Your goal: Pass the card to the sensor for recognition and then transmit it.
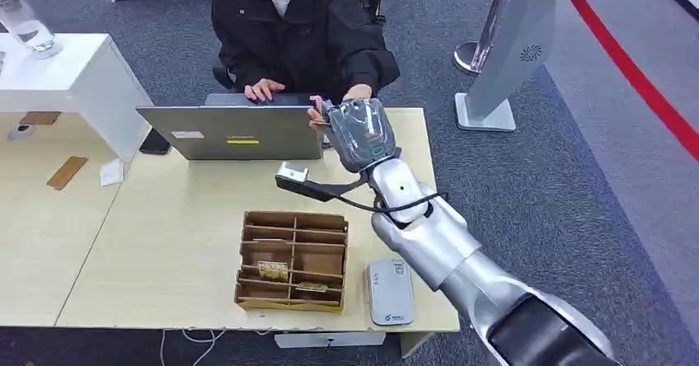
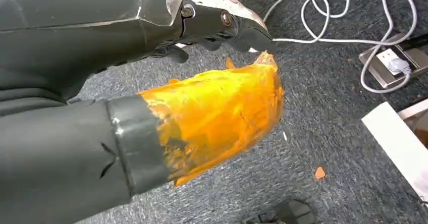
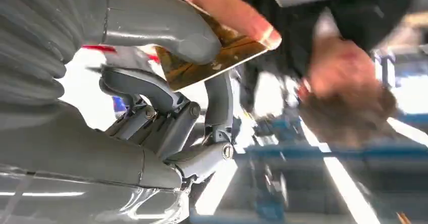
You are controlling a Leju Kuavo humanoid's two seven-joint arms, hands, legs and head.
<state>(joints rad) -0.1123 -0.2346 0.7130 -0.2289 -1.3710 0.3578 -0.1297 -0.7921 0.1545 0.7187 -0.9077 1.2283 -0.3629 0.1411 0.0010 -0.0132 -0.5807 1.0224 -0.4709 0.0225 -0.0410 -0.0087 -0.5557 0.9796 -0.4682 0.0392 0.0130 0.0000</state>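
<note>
Silver right arm reaching up from the lower right of the head view, ending in the grey right hand (image 1: 360,131) just right of centre, at the far edge of a pale wooden table (image 1: 173,242). In the right wrist view, the right hand (image 3: 166,82) pinching a thin gold-brown card (image 3: 222,52) under its thick thumb, with a person's fingers (image 3: 227,12) gripping the same card's outer end. In the head view, the person's hand (image 1: 316,112) meeting the robot's hand beside an open grey laptop (image 1: 231,131); person in a dark jacket (image 1: 305,36) seated at top centre. Card itself too hidden to make out in the head view.

Cardboard divided box (image 1: 293,260) at lower centre, a few gold cards in its near compartments. White card reader (image 1: 390,292) lying flat just right of the box, near the table's front edge.

Left hand (image 2: 202,37) in the left wrist view above grey carpet (image 2: 313,128), dark fingers open, thumb wrapped in orange tape (image 2: 217,113); held or empty, cannot tell. White cables (image 2: 348,12) and a power strip (image 2: 398,60) at upper right.
</note>
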